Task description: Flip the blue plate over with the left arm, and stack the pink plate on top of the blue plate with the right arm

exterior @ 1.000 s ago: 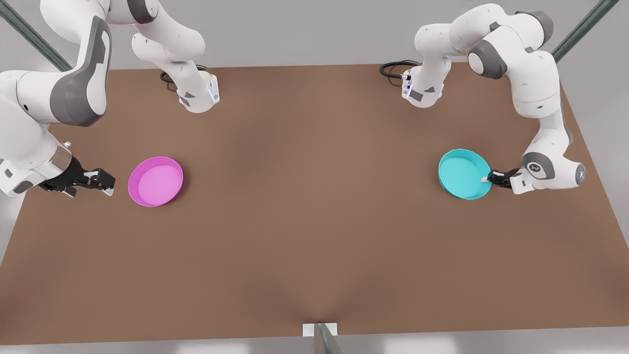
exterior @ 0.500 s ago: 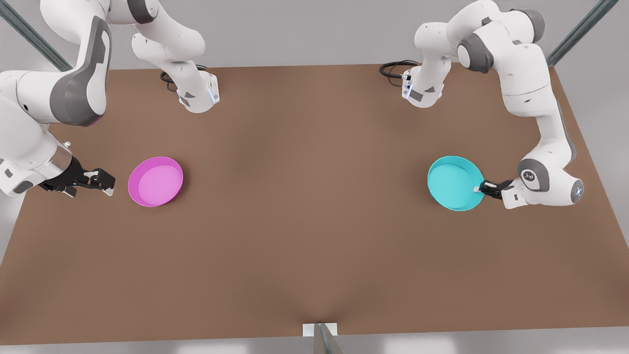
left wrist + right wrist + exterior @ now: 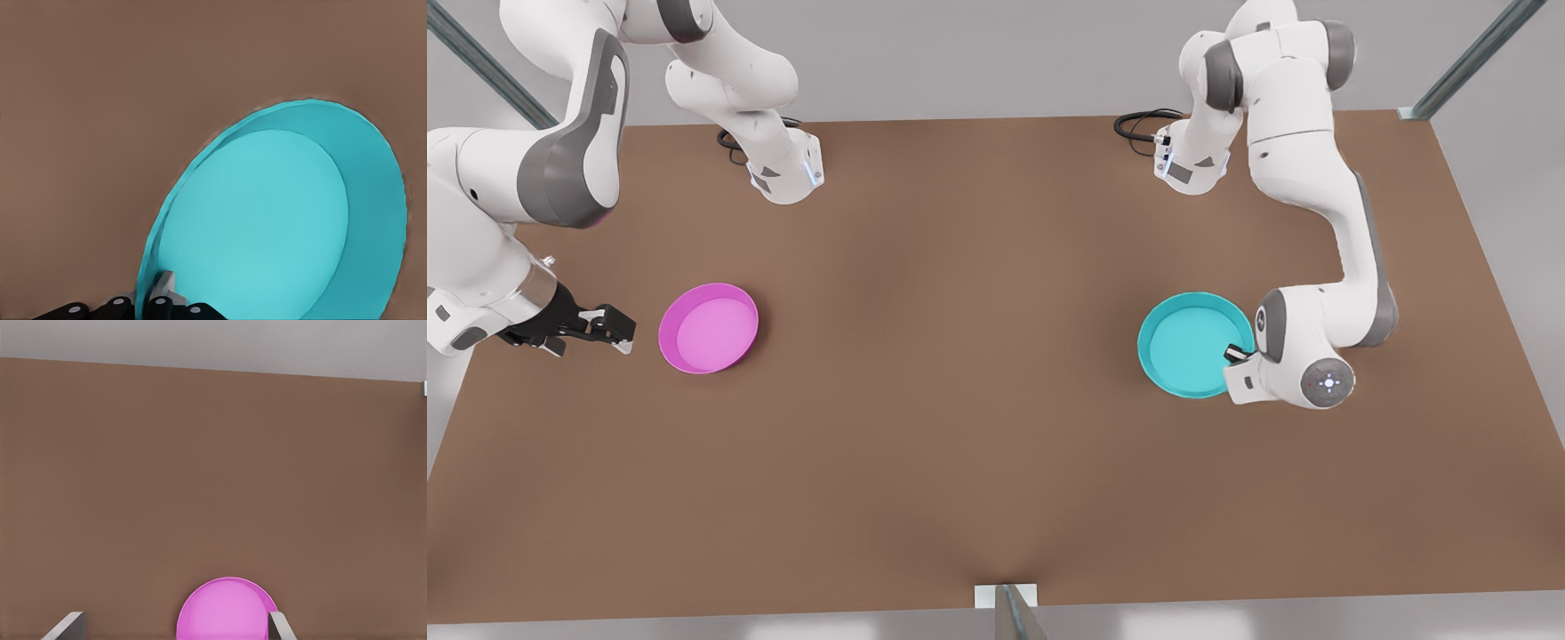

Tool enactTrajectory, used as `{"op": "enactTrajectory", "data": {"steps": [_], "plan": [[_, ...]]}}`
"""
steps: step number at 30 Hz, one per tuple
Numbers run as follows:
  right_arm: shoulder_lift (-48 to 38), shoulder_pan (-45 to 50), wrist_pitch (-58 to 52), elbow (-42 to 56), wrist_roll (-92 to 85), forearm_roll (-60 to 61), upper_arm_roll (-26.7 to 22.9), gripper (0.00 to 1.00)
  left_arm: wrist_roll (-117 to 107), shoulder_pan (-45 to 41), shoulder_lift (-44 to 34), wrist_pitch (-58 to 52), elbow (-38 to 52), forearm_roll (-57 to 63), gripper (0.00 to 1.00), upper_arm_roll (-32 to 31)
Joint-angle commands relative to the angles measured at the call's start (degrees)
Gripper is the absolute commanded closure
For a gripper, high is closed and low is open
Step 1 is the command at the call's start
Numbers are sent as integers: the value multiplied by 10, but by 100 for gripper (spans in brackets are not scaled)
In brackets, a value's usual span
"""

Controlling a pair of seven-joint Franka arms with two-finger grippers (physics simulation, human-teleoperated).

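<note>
The blue plate (image 3: 1184, 345) is on the front view's right, its hollow side facing up toward the camera. My left gripper (image 3: 1234, 354) is shut on its rim at the side toward the front view's right. In the left wrist view the fingers (image 3: 162, 292) pinch the rim of the blue plate (image 3: 267, 220). The pink plate (image 3: 709, 327) lies hollow side up on the table at the front view's left. My right gripper (image 3: 617, 331) waits just beside it, open and apart from it. In the right wrist view the pink plate (image 3: 227, 612) sits between the fingertips (image 3: 279, 625).
The brown table (image 3: 960, 400) has wide bare room between the two plates. Both arm bases (image 3: 787, 173) stand at the far edge with black cables (image 3: 1138, 124). A metal post (image 3: 1009, 609) rises at the near edge.
My left arm has carried the blue plate toward the front view's left and a little nearer the front edge, its wrist turning. The right arm and pink plate have not moved.
</note>
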Motion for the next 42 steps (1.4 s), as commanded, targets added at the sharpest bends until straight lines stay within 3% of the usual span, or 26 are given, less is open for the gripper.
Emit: {"op": "enactTrajectory", "data": {"steps": [1,26,35,42], "plan": [[0,0,0,0,0,0,0,0,-2,-3,0,-2,0,-7,79,0],[0,0,0,0,0,0,0,0,-328,-320,10,-12,52,393,79,-6],[0,0,0,0,0,0,0,0,-558,-424,56,32,48,515,79,-7],[0,0,0,0,0,0,0,0,-657,-489,94,-1,47,620,79,-7]]}}
